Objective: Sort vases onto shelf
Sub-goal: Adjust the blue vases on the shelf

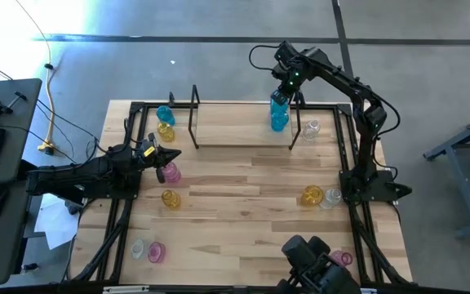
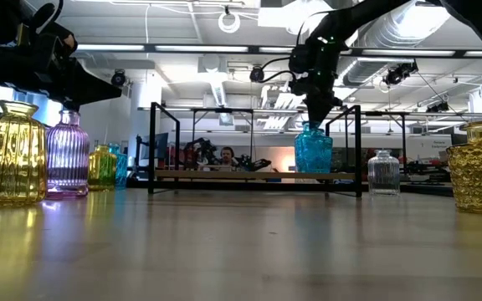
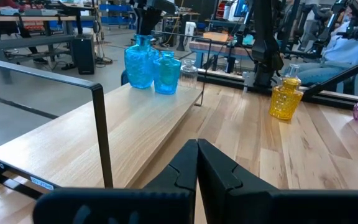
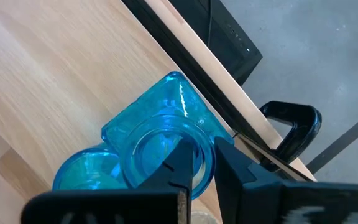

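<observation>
Right jaws (image 4: 199,163) pinching blue vase (image 4: 166,134) rim on shelf (image 1: 235,122), left jaws (image 3: 197,163) clenched, workshop behind.

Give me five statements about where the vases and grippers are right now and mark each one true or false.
1. The right gripper is shut on the rim of a blue vase at the shelf. True.
2. The left gripper holds a yellow vase. False: it is shut and empty, beside a pink vase.
3. A clear vase stands on the shelf near the blue vases. True.
4. All vases are already on the shelf. False: several, such as a yellow vase, stand on the table.
5. Two blue vases stand close together on the shelf. True; the second blue vase is beside the held one.
</observation>
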Robot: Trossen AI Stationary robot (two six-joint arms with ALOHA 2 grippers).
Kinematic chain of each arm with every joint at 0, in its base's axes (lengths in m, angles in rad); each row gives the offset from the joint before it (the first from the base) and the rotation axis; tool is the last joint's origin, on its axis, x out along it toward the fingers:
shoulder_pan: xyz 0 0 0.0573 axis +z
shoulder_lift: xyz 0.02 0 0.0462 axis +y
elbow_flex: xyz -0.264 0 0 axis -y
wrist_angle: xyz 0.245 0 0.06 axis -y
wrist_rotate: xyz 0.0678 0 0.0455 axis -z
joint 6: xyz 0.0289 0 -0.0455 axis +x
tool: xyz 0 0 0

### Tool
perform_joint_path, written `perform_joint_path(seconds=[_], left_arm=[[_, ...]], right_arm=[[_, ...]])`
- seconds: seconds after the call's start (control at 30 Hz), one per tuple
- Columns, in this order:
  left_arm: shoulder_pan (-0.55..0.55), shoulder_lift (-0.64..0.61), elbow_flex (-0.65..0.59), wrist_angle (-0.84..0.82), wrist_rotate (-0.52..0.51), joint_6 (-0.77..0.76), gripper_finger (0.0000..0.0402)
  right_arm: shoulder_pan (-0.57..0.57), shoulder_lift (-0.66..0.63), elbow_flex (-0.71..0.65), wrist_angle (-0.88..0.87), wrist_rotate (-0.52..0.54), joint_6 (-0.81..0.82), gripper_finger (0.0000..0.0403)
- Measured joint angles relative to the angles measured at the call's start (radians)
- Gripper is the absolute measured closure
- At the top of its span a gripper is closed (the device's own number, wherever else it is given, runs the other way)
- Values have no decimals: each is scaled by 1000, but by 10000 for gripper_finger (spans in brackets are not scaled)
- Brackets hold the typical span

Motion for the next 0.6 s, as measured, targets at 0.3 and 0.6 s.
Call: perform_joint_path(seconds=[0.3,0.6], left_arm=[[0,0,0,-1,0,-8,401],[0,0,0,-2,0,-7,402]], right_arm=[[0,2,-2,18,13,23,357],[1,7,-5,16,51,44,344]])
